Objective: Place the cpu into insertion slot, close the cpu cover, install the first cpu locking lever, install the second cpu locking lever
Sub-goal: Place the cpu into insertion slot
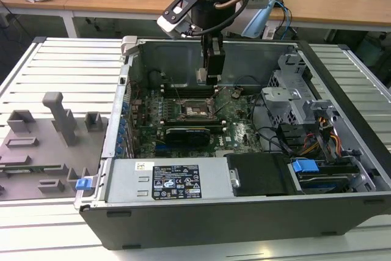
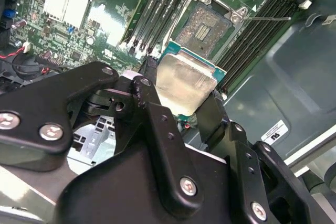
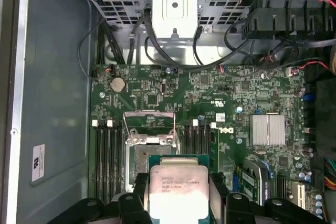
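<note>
In the exterior view we see the arm's black gripper [image 1: 211,77] reaching down from the upper centre of the frame into an open dark grey metal computer case [image 1: 183,227], which lies on a pale slatted table [image 1: 67,65]. The gripper hangs just above the green motherboard [image 1: 235,129], over the square dark insertion slot [image 1: 197,109] with its metal rim and apart from it. At the exterior view's left, a grey moulded plastic tray [image 1: 36,151] rests on the table beside the case.

In the second wrist view we see the gripper [image 2: 181,98] clenched on the small flat square cpu [image 2: 181,83] with a pale silver-grey metal top. One black finger [image 2: 148,77] presses one edge and its partner presses the opposite edge. The cpu is held clear of the board. The insertion slot [image 2: 206,26] lies bare beyond it, flanked by long narrow black memory slots [image 2: 157,9].

In the first wrist view we see the cpu [image 3: 176,190] gripped between the black fingers [image 3: 137,190], overlapping the side of the insertion slot [image 3: 137,163] nearest the gripper. The thin square silver metal cpu cover [image 3: 149,124] stands swung open at the slot's opposite edge, leaving the slot uncovered. A silver finned heatsink [image 3: 268,129] sits on the motherboard well apart from the slot.
</note>
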### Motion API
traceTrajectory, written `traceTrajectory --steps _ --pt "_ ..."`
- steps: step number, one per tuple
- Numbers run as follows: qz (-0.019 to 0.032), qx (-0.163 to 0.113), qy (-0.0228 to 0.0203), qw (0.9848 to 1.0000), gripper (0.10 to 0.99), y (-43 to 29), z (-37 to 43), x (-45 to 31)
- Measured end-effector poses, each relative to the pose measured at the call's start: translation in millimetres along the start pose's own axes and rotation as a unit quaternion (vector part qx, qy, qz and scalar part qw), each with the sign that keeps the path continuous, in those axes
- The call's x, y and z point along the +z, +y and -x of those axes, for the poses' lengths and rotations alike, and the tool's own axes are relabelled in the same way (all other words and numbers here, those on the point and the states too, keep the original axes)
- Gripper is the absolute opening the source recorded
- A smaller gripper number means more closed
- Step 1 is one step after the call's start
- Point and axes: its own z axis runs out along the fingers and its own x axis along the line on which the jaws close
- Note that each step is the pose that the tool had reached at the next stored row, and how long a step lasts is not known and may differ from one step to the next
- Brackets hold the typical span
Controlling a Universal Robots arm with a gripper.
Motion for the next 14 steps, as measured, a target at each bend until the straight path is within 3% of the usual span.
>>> traceTrajectory --steps 2,14 --pt "-0.0043 0.0 0.0 1.0 0.541 -0.4 0.0 2.2" --pt "-0.0114 0.0 0.0007 0.9999 0.541 -1.7 0.2 8.7"
